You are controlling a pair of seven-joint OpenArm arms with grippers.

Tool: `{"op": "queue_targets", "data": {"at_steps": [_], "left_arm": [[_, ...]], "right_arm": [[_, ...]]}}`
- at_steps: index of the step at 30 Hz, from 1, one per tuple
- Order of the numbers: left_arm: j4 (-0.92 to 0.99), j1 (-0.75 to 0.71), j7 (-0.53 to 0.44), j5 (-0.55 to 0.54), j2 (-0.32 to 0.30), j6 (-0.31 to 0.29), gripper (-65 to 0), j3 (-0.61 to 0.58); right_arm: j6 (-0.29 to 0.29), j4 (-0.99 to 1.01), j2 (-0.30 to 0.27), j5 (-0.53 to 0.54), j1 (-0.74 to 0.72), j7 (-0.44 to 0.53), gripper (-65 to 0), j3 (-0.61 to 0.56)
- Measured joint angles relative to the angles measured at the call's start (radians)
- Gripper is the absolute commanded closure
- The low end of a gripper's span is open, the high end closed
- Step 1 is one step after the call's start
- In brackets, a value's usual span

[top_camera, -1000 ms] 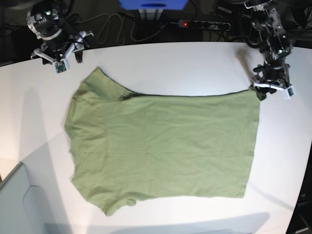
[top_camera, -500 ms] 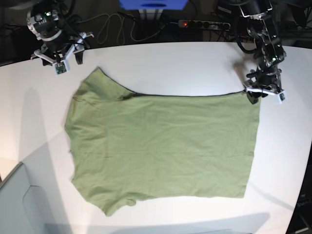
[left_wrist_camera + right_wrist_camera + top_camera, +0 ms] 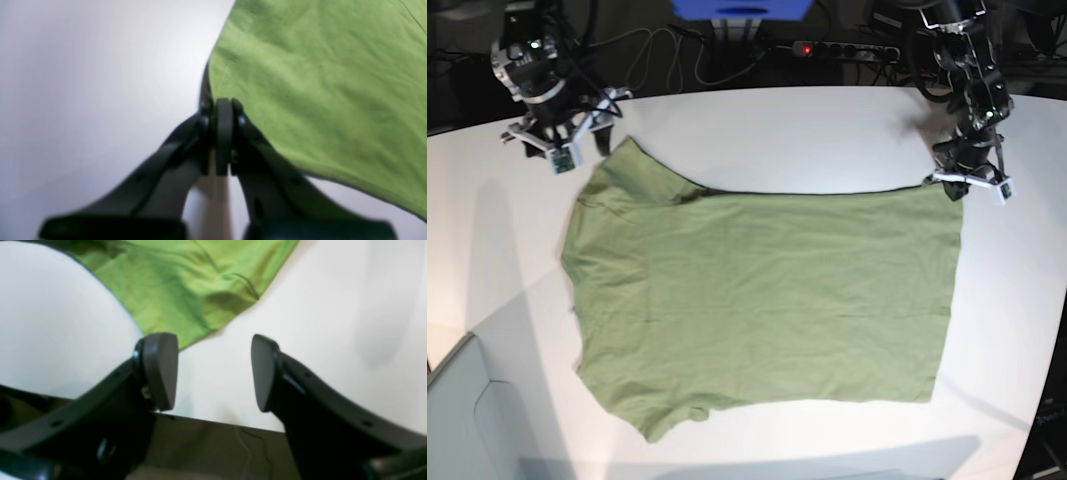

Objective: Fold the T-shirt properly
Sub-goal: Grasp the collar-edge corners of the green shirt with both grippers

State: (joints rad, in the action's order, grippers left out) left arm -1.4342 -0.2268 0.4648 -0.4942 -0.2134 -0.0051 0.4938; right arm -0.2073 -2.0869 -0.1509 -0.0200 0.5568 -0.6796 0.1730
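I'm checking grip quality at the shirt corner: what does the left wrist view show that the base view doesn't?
Only the left wrist view shows the left gripper with its jaws pressed shut right at the T-shirt corner edge. Only the base view shows the whole garment spread flat on the white table, plus the right gripper open near the sleeve. Both show the green fabric's corner meeting the left gripper.
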Motion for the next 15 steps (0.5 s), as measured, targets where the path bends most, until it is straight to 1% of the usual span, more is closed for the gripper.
{"op": "queue_targets", "data": {"at_steps": [2, 4, 7, 10, 12, 15], "left_arm": [[0.000, 0.000, 0.000, 0.000, 0.000, 0.000, 0.0, 0.000], [-0.001, -0.001, 0.002, 0.000, 0.000, 0.000, 0.0, 0.000], [-0.001, -0.003, -0.001, 0.000, 0.000, 0.000, 0.0, 0.000], [-0.001, -0.004, -0.001, 0.003, 0.000, 0.000, 0.0, 0.000], [-0.001, -0.004, -0.001, 0.003, 0.000, -0.003, 0.0, 0.000], [-0.001, -0.004, -0.001, 0.004, 0.000, -0.003, 0.0, 0.000]], "right_arm": [[0.000, 0.000, 0.005, 0.025, -0.024, 0.003, -33.2, -0.032], [0.000, 0.020, 0.004, 0.021, -0.059, 0.020, -33.2, -0.046], [0.000, 0.122, 0.021, 0.019, -0.111, 0.005, -33.2, -0.065], [0.000, 0.220, 0.034, 0.014, -0.154, 0.012, -33.2, -0.067], [0.001, 0.263, 0.035, -0.011, -0.170, 0.019, -33.2, -0.065], [0.002, 0.306, 0.035, -0.080, -0.174, 0.020, -33.2, -0.067]]}}
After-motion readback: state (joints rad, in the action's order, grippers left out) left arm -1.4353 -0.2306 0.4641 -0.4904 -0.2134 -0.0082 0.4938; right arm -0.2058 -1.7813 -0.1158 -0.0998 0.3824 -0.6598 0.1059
